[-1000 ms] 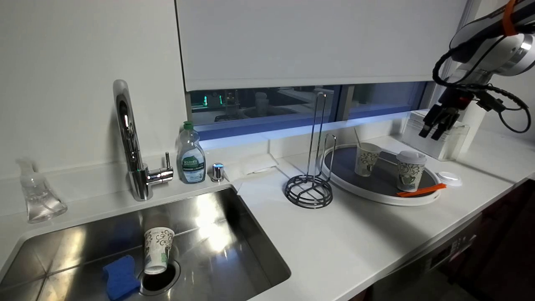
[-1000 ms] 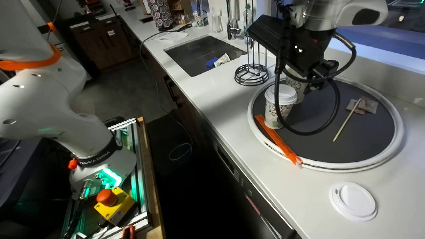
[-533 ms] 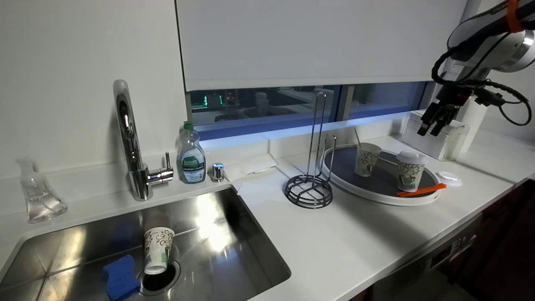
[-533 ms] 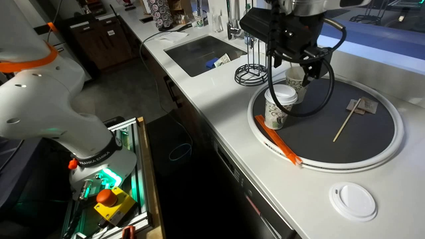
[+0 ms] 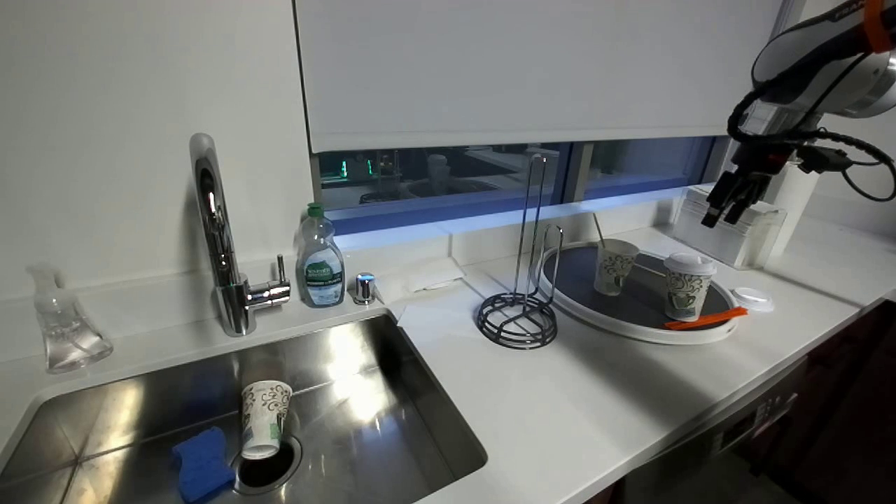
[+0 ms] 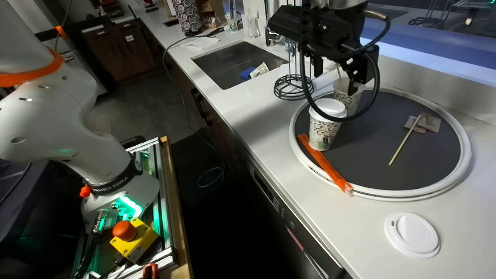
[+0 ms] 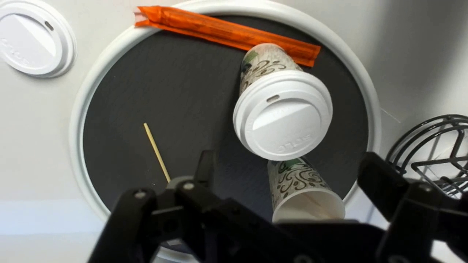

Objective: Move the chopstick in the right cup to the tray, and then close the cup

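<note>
On the round tray (image 6: 368, 155) I see the covered cup (image 5: 687, 290) near the open cup (image 5: 616, 269), blocking part of it in the wrist view, with an orange packet (image 7: 223, 33) across the edge, a thin stick (image 6: 405, 141) lying flat, a wire rack (image 5: 521, 308) just beside, and a loose lid (image 6: 412, 235) on the counter (image 6: 348, 221). A second ago my tool (image 6: 335, 83) covered more of the open cup in an exterior view, but now it hangs higher, fingers spread wide. The chopstick (image 5: 598, 229) is in the open cup, pointing up, and its long way tips a bit toward the wire rack.
</note>
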You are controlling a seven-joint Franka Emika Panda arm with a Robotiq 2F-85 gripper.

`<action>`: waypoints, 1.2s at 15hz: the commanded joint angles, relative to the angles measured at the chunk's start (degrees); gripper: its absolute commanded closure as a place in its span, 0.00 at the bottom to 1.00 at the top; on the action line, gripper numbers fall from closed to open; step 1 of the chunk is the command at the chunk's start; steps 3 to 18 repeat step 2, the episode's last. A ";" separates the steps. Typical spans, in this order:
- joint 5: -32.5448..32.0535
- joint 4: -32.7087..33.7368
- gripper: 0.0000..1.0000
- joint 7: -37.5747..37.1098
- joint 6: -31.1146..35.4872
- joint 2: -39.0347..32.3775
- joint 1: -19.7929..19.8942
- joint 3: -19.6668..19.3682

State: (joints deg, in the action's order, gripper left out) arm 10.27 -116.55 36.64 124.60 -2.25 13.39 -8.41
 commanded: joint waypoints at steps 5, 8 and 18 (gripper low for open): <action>-0.29 -0.46 0.00 -0.32 -0.05 0.51 -0.88 -0.70; -0.29 -0.46 0.00 -0.32 -0.05 0.51 -0.88 -0.70; -0.29 -0.46 0.00 -0.32 -0.05 0.51 -0.88 -0.70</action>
